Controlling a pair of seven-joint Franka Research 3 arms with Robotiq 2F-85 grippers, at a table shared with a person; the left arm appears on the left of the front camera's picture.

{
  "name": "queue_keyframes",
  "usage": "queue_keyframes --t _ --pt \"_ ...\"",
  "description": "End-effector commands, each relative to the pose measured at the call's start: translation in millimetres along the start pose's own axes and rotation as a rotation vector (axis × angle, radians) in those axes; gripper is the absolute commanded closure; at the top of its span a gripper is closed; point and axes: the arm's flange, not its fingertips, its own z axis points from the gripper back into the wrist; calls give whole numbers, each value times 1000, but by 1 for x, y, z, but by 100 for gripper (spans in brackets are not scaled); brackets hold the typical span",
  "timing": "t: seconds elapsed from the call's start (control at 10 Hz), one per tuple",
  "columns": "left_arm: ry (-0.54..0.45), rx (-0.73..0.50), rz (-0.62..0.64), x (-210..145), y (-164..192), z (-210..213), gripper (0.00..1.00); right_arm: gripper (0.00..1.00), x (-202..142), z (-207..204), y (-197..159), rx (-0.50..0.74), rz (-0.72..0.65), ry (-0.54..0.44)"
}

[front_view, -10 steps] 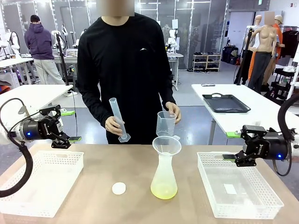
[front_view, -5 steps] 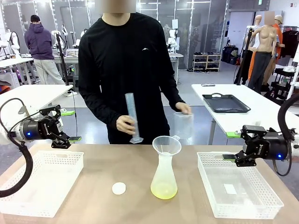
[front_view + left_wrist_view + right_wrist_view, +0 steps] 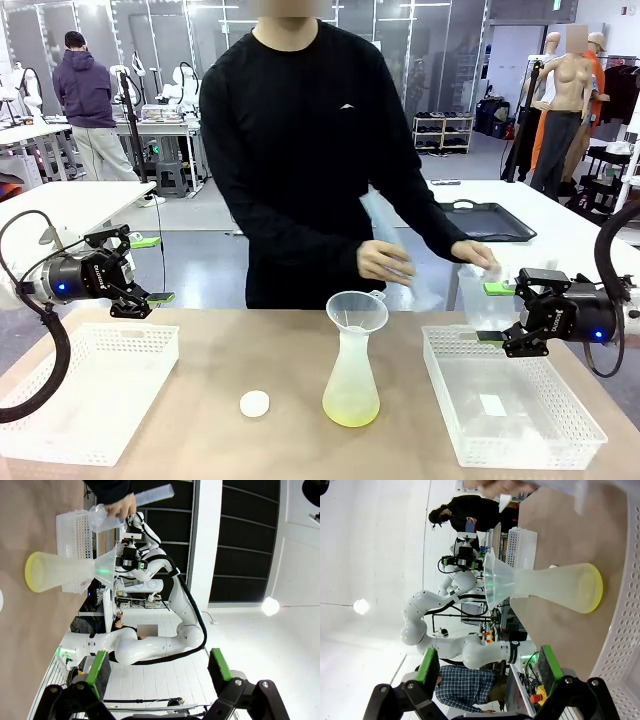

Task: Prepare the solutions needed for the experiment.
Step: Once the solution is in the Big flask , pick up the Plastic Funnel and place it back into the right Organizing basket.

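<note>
Front view: one flask [image 3: 351, 375] with one funnel [image 3: 357, 310] stands mid table [image 3: 200, 370], shallow yellow-green solution [image 3: 351, 409] inside. Two white baskets flank it, left [image 3: 60, 455] and right [image 3: 530, 458]; one cap [image 3: 254, 404] lies near-left. Left jaws and right jaws gape wide, empty. The person's hand [image 3: 385, 262] carries a blurred vessel [image 3: 378, 215], perhaps a cylinder.

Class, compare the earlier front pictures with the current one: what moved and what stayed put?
The person moved toward the robot's right, carrying the measuring cylinder and the beaker; the beaker is now at the right basket's far edge, beside the right gripper. Nothing was let go. The flask with its funnel, the white cap, the left basket, the left gripper and the right one, both open, stayed put.
</note>
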Motion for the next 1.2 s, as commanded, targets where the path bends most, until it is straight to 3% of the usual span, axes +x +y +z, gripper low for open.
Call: queue_keyframes --t 0.0,0.1,0.5,0.8,1.1 --pt "1 -1 -9 -1 -2 0 0 0 0 -1 1 -4 3 0" --pt "1 -1 -9 -1 -2 0 0 0 0 0 0 0 0 0" --pt "1 -1 -9 -1 -2 0 0 0 -6 -13 72 -478 17 -2" --pt "1 -1 -9 -1 -2 0 0 0 1 -21 127 -720 32 6" --pt "1 -1 -9 -1 -2 0 0 0 0 -30 164 -861 44 -21"
